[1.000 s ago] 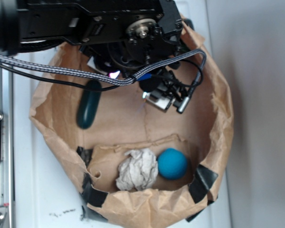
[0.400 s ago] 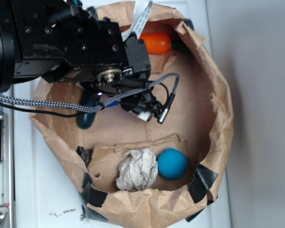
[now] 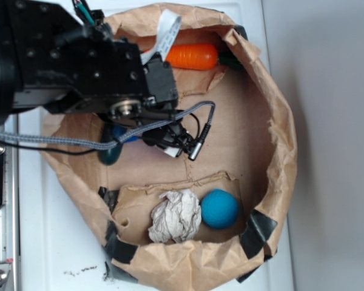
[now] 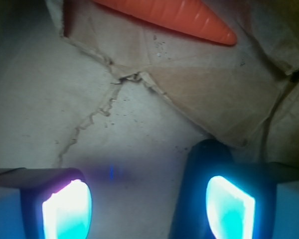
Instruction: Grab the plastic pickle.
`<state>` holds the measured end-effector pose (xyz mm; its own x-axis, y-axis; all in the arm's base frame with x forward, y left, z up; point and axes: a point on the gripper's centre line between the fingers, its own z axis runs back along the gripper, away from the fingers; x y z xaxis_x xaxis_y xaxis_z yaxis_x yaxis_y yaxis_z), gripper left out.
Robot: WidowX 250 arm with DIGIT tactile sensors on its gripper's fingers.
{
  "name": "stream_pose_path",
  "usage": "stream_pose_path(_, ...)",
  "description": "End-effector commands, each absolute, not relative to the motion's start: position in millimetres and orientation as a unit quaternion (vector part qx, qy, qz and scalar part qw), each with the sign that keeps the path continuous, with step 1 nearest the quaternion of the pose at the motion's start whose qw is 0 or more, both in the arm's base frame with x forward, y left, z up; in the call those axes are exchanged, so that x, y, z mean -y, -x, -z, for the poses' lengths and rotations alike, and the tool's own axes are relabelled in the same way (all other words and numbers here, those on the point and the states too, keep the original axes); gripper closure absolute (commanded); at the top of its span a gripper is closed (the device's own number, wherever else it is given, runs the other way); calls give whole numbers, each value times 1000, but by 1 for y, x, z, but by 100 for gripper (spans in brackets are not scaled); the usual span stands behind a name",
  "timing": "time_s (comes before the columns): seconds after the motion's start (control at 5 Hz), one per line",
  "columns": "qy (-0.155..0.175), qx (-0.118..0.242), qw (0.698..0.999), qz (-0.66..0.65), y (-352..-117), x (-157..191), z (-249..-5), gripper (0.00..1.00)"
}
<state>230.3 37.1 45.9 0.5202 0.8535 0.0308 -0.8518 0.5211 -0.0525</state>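
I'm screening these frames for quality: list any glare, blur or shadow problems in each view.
Wrist view: the gripper pads glow blown-out cyan, corners fall dark, carrot stays fairly sharp. Exterior view: evenly lit and sharp, though the black arm shades and largely hides the plastic pickle.

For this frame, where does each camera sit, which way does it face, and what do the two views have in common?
Exterior: sits overhead, looking straight down into the paper bag; the black arm fills the upper left, largely covering the plastic pickle.
Wrist: rides on the gripper, looking past its two glowing fingertips at the bag floor; the pickle's dark end shows behind the right one.
Shared: the orange carrot, the pickle, the bag's floor.
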Motion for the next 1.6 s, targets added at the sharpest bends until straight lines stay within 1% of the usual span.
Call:
stream_pose_path(0.0,-35,19,872,-488,-217,-52,-61,0)
stream_pose_path(0.2,-39,8,872,-487,-211,-51,-58,0)
stream_pose_path(0.4,-34,-4,876,-481,-206,-47,-45,0)
stream_pose_path(0.6,-29,-6,877,-479,-203,-44,-33,0)
stream_pose_path(0.8,-30,-8,877,-480,-201,-42,-23,0)
stream_pose_path(1.0,-23,12,876,-481,-202,-39,-15,0)
stream_pose_path(1.2,-4,15,878,-479,-209,-38,-10,0)
stream_pose_path(1.4,-1,27,870,-493,-214,-41,-12,100)
